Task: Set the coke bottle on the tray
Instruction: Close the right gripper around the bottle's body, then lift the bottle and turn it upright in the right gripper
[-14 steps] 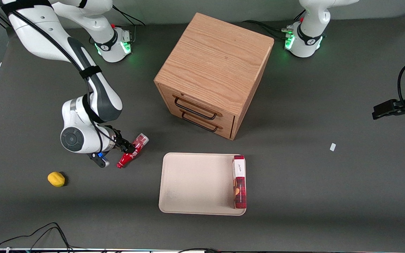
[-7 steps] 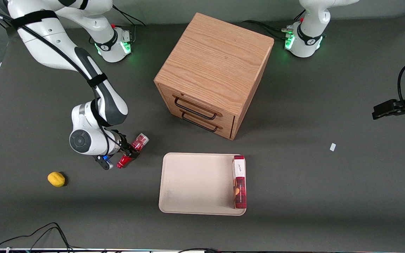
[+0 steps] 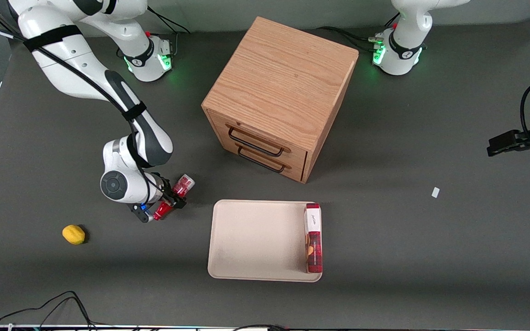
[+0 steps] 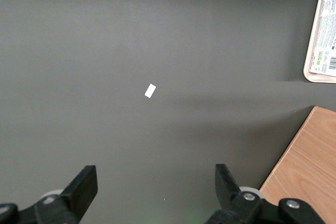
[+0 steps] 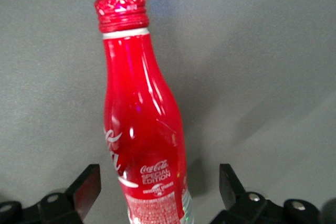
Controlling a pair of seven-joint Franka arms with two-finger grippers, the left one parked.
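Observation:
The coke bottle (image 3: pixel 181 186) is slim and red and lies on the dark table, silver base end pointing toward the drawer cabinet. It is beside the tray, toward the working arm's end. My right gripper (image 3: pixel 169 200) is low over its middle and open, one finger on each side. In the right wrist view the bottle (image 5: pixel 142 124) lies between the fingers (image 5: pixel 86 184) with a gap on each side, red cap pointing away. The cream tray (image 3: pixel 256 239) lies flat, nearer the front camera than the cabinet.
A flat red-and-white box (image 3: pixel 313 239) lies on the tray along the edge nearest the parked arm. A wooden drawer cabinet (image 3: pixel 279 92) stands mid-table. A yellow lemon (image 3: pixel 73 234) lies nearer the front camera than my gripper. A white scrap (image 3: pixel 435 192) lies toward the parked arm's end.
My right arm has moved down and my gripper has lowered over the bottle's middle. The bottle has not moved.

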